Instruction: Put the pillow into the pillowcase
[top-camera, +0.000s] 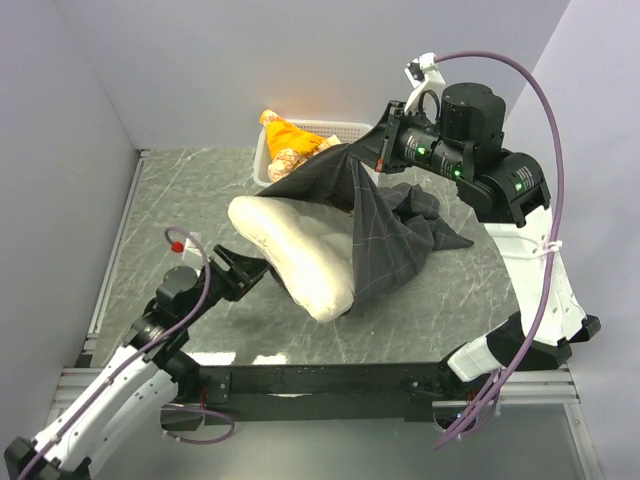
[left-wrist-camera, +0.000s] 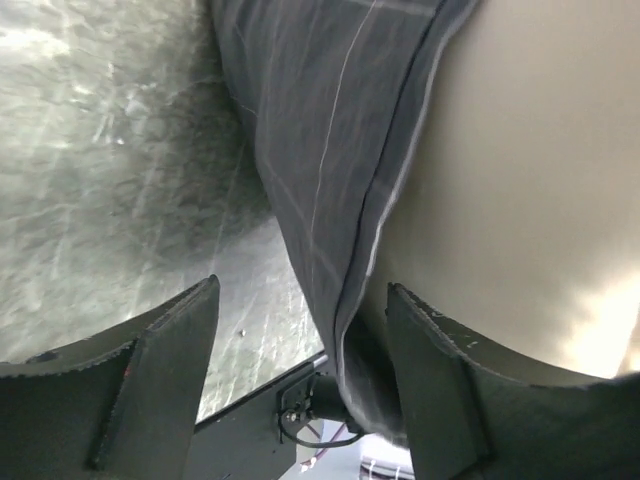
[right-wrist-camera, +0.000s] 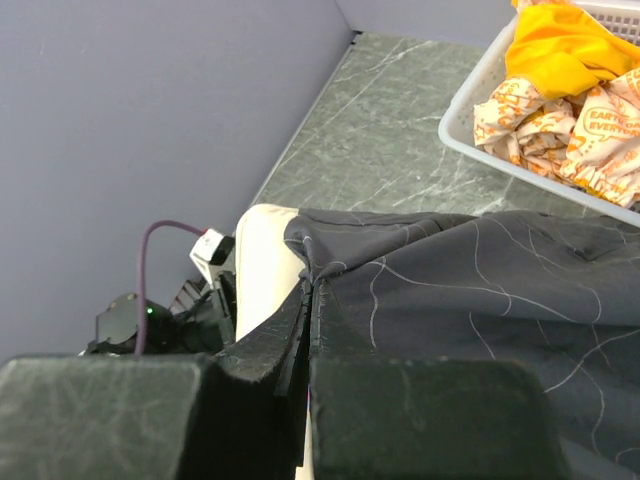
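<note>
The cream pillow (top-camera: 300, 250) lies across the middle of the table. The dark checked pillowcase (top-camera: 385, 235) drapes over its right part. My right gripper (top-camera: 352, 158) is raised above the pillow's far end and shut on the pillowcase's upper hem (right-wrist-camera: 330, 262), holding it up like a tent; the pillow (right-wrist-camera: 262, 260) shows beneath the hem. My left gripper (top-camera: 262, 268) sits low at the pillow's near-left side. Its jaws are open (left-wrist-camera: 302, 290). The pillowcase's lower hem (left-wrist-camera: 330, 150) hangs between the fingers, close to the right finger (left-wrist-camera: 440, 390), and the pillow (left-wrist-camera: 530, 180) bulges behind it.
A white mesh basket (top-camera: 345, 128) stands at the back, behind the pillowcase, with orange-and-white cloth bundles (top-camera: 288, 140) in it. Walls close the left and back sides. The arms' black base rail (top-camera: 330, 380) runs along the near edge.
</note>
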